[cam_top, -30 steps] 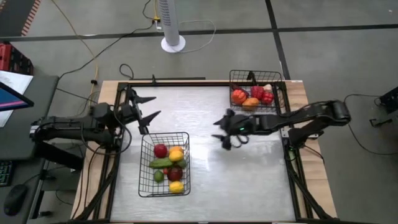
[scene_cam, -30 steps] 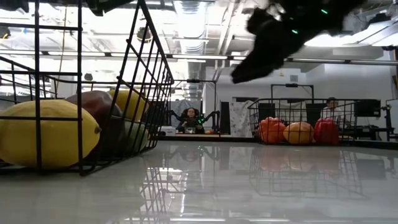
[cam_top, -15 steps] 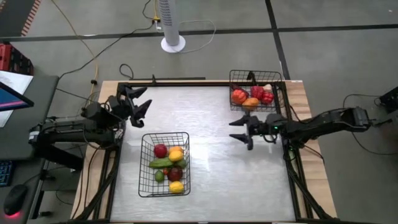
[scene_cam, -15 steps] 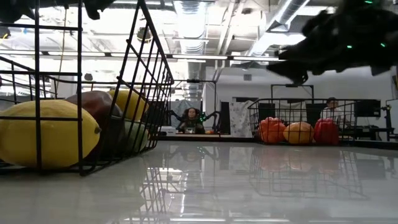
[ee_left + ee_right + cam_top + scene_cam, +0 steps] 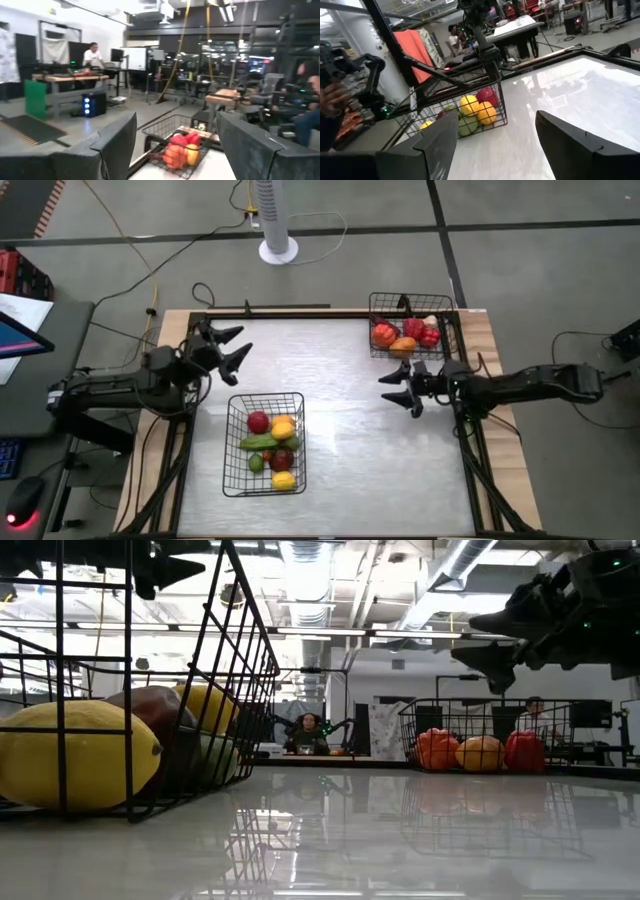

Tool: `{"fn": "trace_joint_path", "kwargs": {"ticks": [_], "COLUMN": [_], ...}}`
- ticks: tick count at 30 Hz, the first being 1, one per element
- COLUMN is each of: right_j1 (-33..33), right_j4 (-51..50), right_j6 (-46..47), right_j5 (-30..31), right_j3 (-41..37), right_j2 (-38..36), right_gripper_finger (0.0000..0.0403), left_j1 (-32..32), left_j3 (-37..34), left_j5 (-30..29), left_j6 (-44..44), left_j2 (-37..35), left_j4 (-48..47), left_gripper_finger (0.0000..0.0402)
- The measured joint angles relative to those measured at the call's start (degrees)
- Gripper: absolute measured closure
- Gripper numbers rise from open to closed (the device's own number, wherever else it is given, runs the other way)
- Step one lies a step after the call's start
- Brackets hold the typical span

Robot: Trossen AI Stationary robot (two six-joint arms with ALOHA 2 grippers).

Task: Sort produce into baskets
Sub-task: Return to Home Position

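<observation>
Two black wire-mesh baskets stand on the table. The near-left basket holds a red piece, a lemon, a green cucumber and other produce; it shows close in the low view. The far-right basket holds red peppers and an orange piece; the left wrist view shows it too. My left gripper is open and empty above the table's left side, beyond the near-left basket. My right gripper is open and empty near the right edge, in front of the far-right basket.
A black frame rail runs round the table. A white tower fan stands on the floor beyond the far edge. People show in the room behind. The bare table top lies between the baskets.
My right gripper has drawn back from the table's middle toward the right edge, empty and open. My left gripper has shifted a little toward the far edge and turned, staying open. The baskets and produce have kept still.
</observation>
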Motion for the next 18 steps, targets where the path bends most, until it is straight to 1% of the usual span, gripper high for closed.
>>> {"fn": "trace_joint_path", "kwargs": {"ticks": [4,9,12,15,18], "right_j1": [-3.2,-5.8,-6.5,-7.3,-8.2], "right_j4": [-8.1,-20.6,-27.6,-34.0,-39.0], "right_j6": [0.1,-2.2,-5.0,-6.1,-6.5], "right_j5": [-1.9,-2.4,-1.9,-0.1,0.5], "right_j3": [0.0,0.1,0.1,0.1,0.1], "right_j2": [-8.7,-22.5,-30.5,-36.6,-41.1], "right_gripper_finger": [0.0112,0.0112,0.0112,0.0112,0.0112], "left_j1": [0.0,0.0,0.0,0.0,0.0], "left_j3": [0.0,0.0,0.0,0.0,0.0], "left_j5": [3.2,2.5,3.0,2.9,2.1], "left_j6": [-0.3,-0.8,-2.4,-3.5,-3.8], "left_j2": [-3.5,-10.1,-13.3,-15.3,-16.2], "left_j4": [-3.6,-13.5,-16.8,-20.4,-24.2], "left_gripper_finger": [0.0143,0.0143,0.0143,0.0143,0.0143]}}
